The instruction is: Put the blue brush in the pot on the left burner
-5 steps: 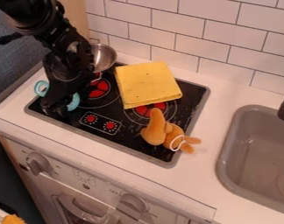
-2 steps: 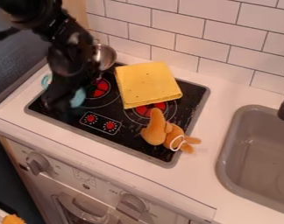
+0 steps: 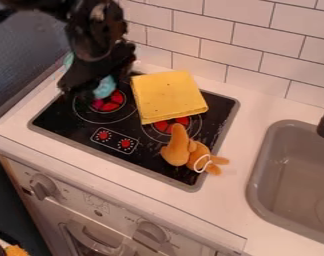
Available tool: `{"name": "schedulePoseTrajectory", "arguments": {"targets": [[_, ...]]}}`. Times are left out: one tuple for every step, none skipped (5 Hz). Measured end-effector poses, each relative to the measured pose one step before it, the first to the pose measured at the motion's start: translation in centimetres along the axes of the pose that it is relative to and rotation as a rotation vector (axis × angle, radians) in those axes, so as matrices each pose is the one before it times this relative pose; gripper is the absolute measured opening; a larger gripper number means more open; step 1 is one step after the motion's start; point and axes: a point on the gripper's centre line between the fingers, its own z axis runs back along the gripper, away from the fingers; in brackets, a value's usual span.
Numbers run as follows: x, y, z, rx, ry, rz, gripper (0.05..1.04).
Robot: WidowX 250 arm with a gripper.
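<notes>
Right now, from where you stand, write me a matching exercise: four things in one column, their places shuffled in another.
1. blue brush
2. yellow cloth
3. orange plush toy
4. gray sink

A. at the view's right edge
B. partly hidden behind the black arm
C. across the edge of the stovetop
D. partly covering the right burner

Pairs: 1-B, 2-D, 3-C, 4-A

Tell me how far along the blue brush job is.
The pick-up looks done: blue parts of the brush show on both sides of the dark gripper. In hand, it seems, is the carry, with the brush by the left burner. Left, as far as I can judge: setting it in the pot and releasing it.
</notes>
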Motion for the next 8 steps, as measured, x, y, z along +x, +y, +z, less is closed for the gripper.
{"name": "schedulePoseTrajectory", "arguments": {"targets": [[-0.621,-2.717,1.065,-0.0608,0.0052,-0.0860,0.728],[-0.725,-3.207,0.583,-0.0707,0.0154,-0.1030,0.728],[-1.721,-3.772,-0.557,-0.0695,0.0612,-0.1806,0.728],[-0.906,-2.505,-1.660,-0.0958,0.0690,-0.1341,0.728],[-1.206,-2.912,-2.352,-0.0628,0.0864,-0.1472,0.728],[-0.277,-1.061,-1.189,-0.0267,0.0344,-0.0640,0.728],[-1.075,-0.186,-1.595,0.0059,0.0522,-0.0290,0.728],[-0.573,-0.161,-1.594,-0.0083,0.0495,-0.0301,0.728]]}}
